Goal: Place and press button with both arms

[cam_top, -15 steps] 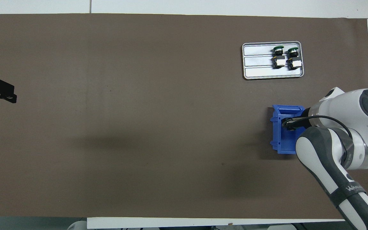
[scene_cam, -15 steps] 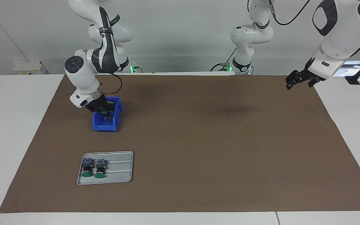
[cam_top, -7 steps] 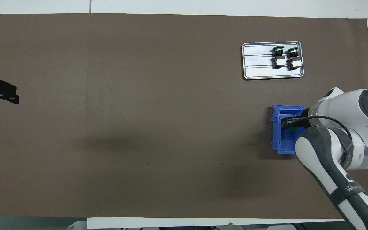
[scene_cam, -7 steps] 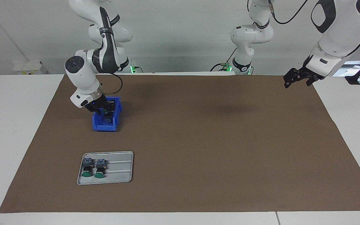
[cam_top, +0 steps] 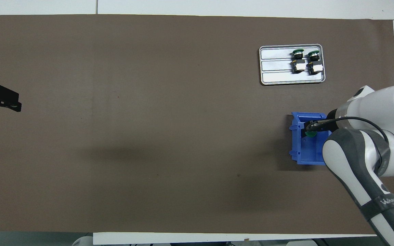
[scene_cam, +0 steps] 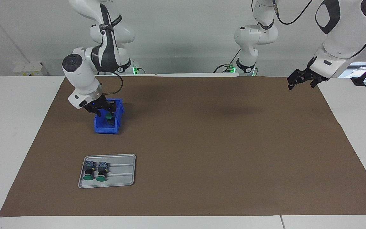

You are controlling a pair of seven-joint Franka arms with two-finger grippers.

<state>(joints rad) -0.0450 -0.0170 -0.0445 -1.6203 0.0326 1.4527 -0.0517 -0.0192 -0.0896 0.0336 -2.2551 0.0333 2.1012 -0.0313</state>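
My right gripper (scene_cam: 102,109) hangs over the blue bin (scene_cam: 106,128), which sits at about ten o'clock from the middle of the brown mat (scene_cam: 202,143) in the facing view and at about three o'clock in the overhead view. The button (scene_cam: 108,116) is inside that bin, toward the end farther from my bases, with its round green cap facing up. The cap shows just under my right gripper's tip. This gripper is opening, but I cannot tell whether it touches the button.

My left gripper (scene_cam: 299,82) is released and holds nothing. It waits in the air over the mat's edge at the left arm's end of the table, at about two o'clock in the facing view and nine o'clock in the overhead view, well apart from the bin.

A grey metal tray (scene_cam: 122,171) lies farther from my bases than the bin, at about eight o'clock in the facing view. Two more green-capped buttons (scene_cam: 89,171) lie on it side by side. Their caps point away from me, and they are crowded toward the tray's end at the right arm's end of the table.
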